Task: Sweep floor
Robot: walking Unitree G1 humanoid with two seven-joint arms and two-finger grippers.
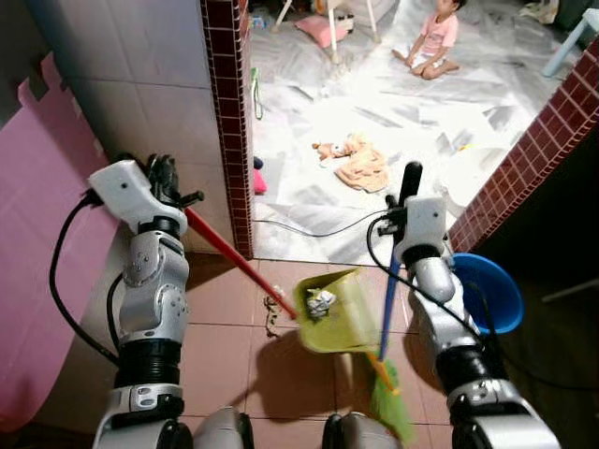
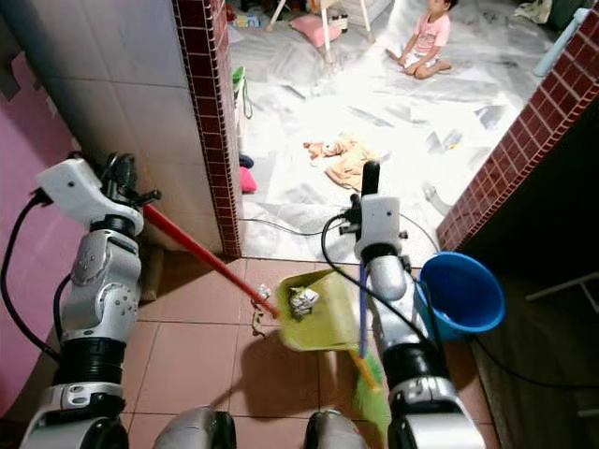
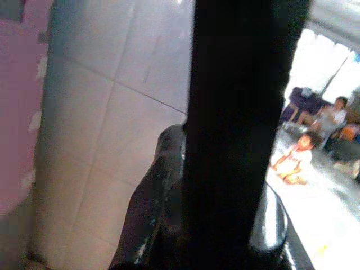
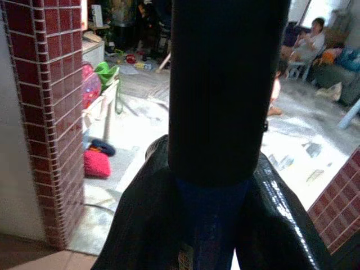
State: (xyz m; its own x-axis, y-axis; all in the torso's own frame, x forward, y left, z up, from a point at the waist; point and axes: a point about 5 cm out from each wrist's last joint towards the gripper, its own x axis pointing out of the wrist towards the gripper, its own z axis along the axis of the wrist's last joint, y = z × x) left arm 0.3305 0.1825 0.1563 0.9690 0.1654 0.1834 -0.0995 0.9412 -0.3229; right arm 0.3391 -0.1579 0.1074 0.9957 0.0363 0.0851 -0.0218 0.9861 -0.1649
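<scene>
Down low, green broom bristles [image 1: 391, 400] rest on the terracotta floor tiles [image 1: 225, 346], its blue handle [image 1: 387, 299] clamped in the right gripper [image 4: 214, 185]. Just beside them sits the yellow-green dustpan [image 1: 335, 309], a crumpled paper wad [image 1: 320, 301] inside. Left gripper [image 1: 164, 178] is closed on the dustpan's red handle [image 1: 234, 257]. Small debris [image 1: 272, 313] lies at the pan's edge. A blue basin [image 1: 491, 290] sits right.

In front of you, a crumpled white paper ball [image 1: 320, 301] lies in the yellow-green plastic dustpan [image 1: 339, 313] held above the terracotta tiled floor [image 1: 225, 346]. To its right stands the green-bristled broom [image 1: 386, 372], then a round blue plastic basin [image 1: 489, 290]. A brick-edged tiled pillar [image 1: 227, 122] rises behind, to your left.
</scene>
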